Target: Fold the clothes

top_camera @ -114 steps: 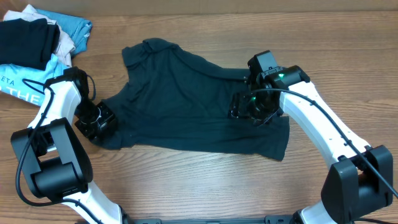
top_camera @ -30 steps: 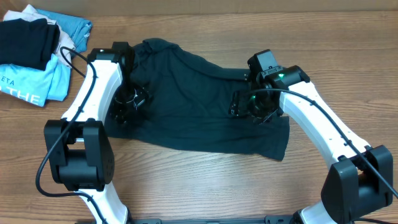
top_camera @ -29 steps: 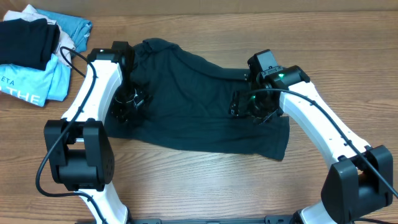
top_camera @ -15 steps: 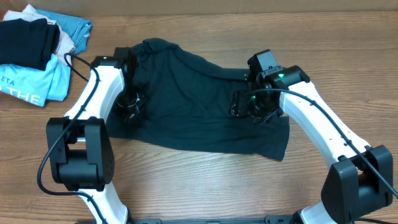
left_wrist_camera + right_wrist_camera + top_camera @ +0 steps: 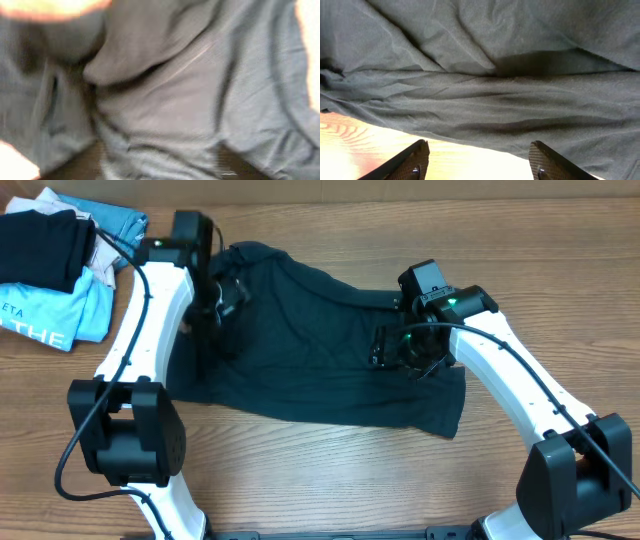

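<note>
The clothes (image 5: 310, 350) are one dark navy-teal garment, spread out and wrinkled across the middle of the table. No lettering shows on it. My left gripper (image 5: 222, 292) hovers over the garment's upper left part. In the blurred left wrist view the fabric (image 5: 200, 90) fills the frame, and the fingers (image 5: 165, 167) show as dark shapes set wide apart, close to the cloth. My right gripper (image 5: 400, 352) is over the garment's right side. In the right wrist view it (image 5: 480, 162) is open and empty above the garment's edge (image 5: 495, 100).
A pile of other clothes lies at the far left corner: a black folded garment (image 5: 40, 245), a light-blue shirt printed "THE" (image 5: 45, 315) and a blue piece (image 5: 120, 230). Bare wooden table (image 5: 320, 480) lies in front of the garment.
My left gripper moved from the garment's lower left corner onto the cloth, then up to its upper left part. The garment's left edge has shifted slightly inward. The right arm has not moved.
</note>
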`<state>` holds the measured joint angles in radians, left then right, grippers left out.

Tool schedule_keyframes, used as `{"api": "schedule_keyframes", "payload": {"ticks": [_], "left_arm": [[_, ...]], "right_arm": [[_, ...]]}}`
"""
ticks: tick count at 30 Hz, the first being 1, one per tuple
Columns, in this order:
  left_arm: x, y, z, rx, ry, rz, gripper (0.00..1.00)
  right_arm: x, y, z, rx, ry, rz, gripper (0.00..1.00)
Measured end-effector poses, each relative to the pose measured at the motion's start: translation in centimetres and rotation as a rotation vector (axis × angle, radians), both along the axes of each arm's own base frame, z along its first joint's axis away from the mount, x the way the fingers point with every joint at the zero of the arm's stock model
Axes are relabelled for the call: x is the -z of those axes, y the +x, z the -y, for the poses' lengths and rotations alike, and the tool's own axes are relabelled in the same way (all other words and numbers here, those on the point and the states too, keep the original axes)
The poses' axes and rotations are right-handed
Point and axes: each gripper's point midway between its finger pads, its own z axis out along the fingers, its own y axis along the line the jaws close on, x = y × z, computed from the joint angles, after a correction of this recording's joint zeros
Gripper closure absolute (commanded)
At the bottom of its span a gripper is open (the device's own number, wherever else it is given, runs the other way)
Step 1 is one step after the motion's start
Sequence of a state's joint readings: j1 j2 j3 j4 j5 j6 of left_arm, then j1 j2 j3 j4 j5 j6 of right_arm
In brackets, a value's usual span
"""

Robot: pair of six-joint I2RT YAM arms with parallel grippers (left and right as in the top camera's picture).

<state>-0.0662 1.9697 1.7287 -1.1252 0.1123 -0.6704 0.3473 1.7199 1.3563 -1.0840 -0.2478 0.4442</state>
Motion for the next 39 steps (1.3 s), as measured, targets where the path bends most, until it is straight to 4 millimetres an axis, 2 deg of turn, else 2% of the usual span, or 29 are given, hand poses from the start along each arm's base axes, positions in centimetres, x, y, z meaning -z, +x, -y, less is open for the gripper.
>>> {"api": "schedule_keyframes", "payload": {"ticks": [1, 3, 5, 6, 9, 11, 14, 16, 17, 19, 21, 23, 25, 28, 32, 36, 39], "left_arm": [[-0.8, 1.1, 0.0, 0.029, 0.004, 0.052, 0.71], [-1.0, 1.6, 0.1, 0.058, 0.012, 0.076, 0.65], [-0.4, 2.0, 0.0, 0.079, 0.018, 0.075, 0.66], [0.2, 2.0, 0.1, 0.088, 0.021, 0.064, 0.69], [4.4, 1.9, 0.0, 0.129, 0.030, -0.028, 0.84], [7.8, 1.7, -0.1, 0.149, 0.036, -0.097, 0.88], [10.5, 1.5, -0.7, 0.162, 0.063, -0.147, 0.88], [10.9, 1.6, -1.6, 0.153, 0.085, -0.150, 0.91], [10.9, 1.9, -2.4, 0.141, 0.102, -0.142, 0.96], [10.9, 2.0, -3.4, 0.123, 0.109, -0.140, 0.96], [10.1, 2.2, -4.5, 0.113, 0.111, -0.143, 0.92], [8.2, 3.4, -5.1, 0.116, 0.116, -0.110, 0.89], [6.5, 4.9, -5.2, 0.118, 0.124, -0.055, 0.88], [5.8, 5.7, -5.2, 0.123, 0.127, -0.023, 0.88], [5.7, 6.0, -4.6, 0.133, 0.095, -0.009, 0.92], [5.8, 5.0, -4.0, 0.164, 0.062, -0.044, 0.91], [5.9, 5.0, -3.7, 0.194, 0.058, -0.040, 0.93]], "right_arm": [[0.0, 0.0, 0.1, 0.001, -0.004, 0.001, 0.32], [0.0, 0.1, 0.1, 0.001, -0.008, 0.003, 0.32], [0.1, 0.1, 0.2, 0.002, -0.012, 0.004, 0.32], [0.1, 0.1, 0.2, 0.002, -0.012, 0.004, 0.32], [0.1, 0.0, 0.2, 0.002, -0.014, 0.003, 0.31], [0.2, -0.1, 0.3, 0.002, -0.018, -0.002, 0.32], [0.2, -0.1, 0.3, 0.003, -0.019, -0.003, 0.32], [0.2, -0.1, 0.3, 0.003, -0.019, -0.004, 0.32], [0.2, -0.1, 0.4, 0.003, -0.022, -0.003, 0.32], [0.2, -0.1, 0.5, 0.005, -0.030, 0.000, 0.33], [0.7, 0.0, 0.8, 0.008, -0.046, 0.007, 0.39], [2.0, 0.1, 1.0, 0.010, -0.051, 0.018, 0.41], [3.9, -1.0, 1.3, 0.020, -0.062, -0.015, 0.41], [5.8, -1.9, 1.7, 0.037, -0.072, -0.044, 0.40], [5.7, -0.8, 1.3, 0.050, -0.054, -0.004, 0.39], [5.5, 0.0, 1.0, 0.062, -0.041, 0.030, 0.41], [5.3, 1.6, 1.1, 0.102, -0.032, 0.081, 0.58]]}}
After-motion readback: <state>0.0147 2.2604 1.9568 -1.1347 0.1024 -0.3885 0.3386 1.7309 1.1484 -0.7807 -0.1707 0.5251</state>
